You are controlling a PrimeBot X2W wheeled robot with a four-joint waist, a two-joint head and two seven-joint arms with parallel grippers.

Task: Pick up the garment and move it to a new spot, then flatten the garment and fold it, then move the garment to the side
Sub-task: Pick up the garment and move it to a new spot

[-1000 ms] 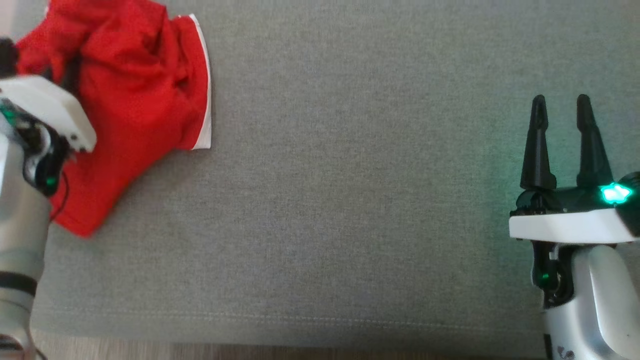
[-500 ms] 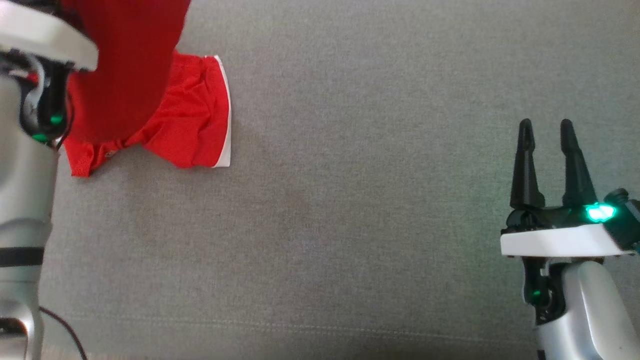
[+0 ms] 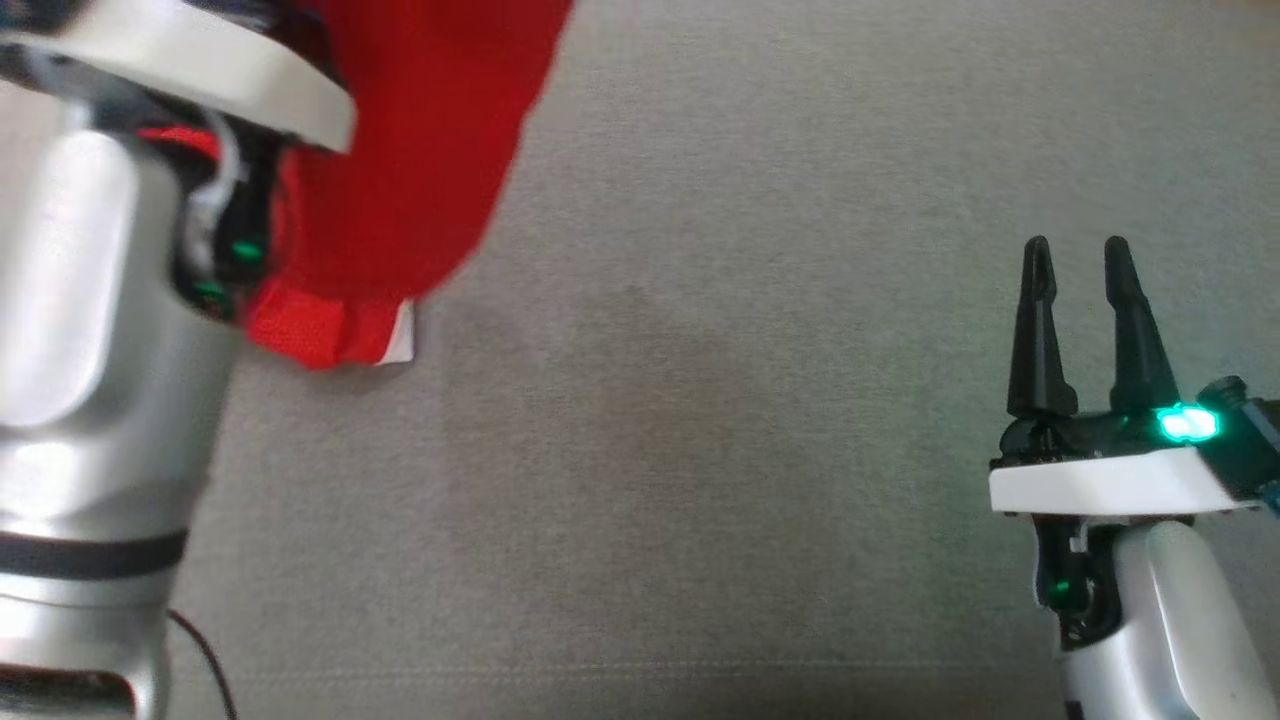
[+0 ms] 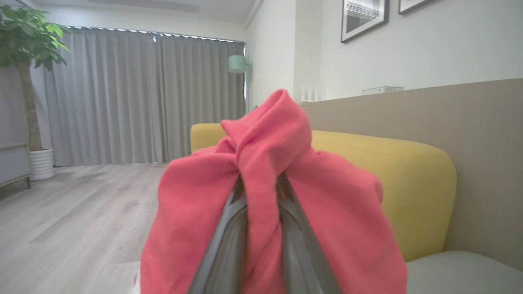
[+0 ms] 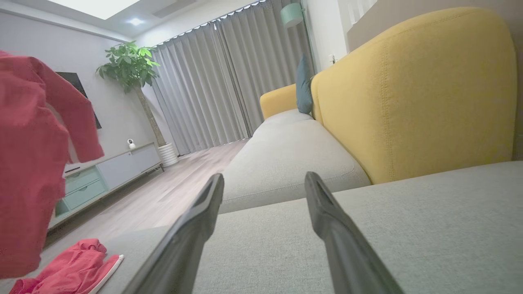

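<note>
The left gripper [image 4: 260,184] had its two dark fingers [image 4: 227,241] drawn close on a bunched fold of the red garment [image 4: 335,212], which stood up in a knot above the fingertips and draped down over both sides of them. From the head camera the garment [image 3: 420,150] hung from that raised gripper over the left side of the grey seat cushion [image 3: 700,420]. Another red garment, with a white trim [image 3: 400,345], lay crumpled on the cushion, well back from the front edge and partly hidden behind the silver left arm [image 3: 90,330]. The right wrist camera showed the same thing from the side: the held cloth [image 5: 28,175] hung in the air, and the other garment rested on the cushion near its left end. The right gripper [image 3: 1075,250] was over the right side of the cushion, nearer the front edge and well apart from the garment. Its fingers [image 5: 192,232] were spread, with nothing between them. A yellow backrest [image 5: 408,90] rose behind the cushion.
</note>
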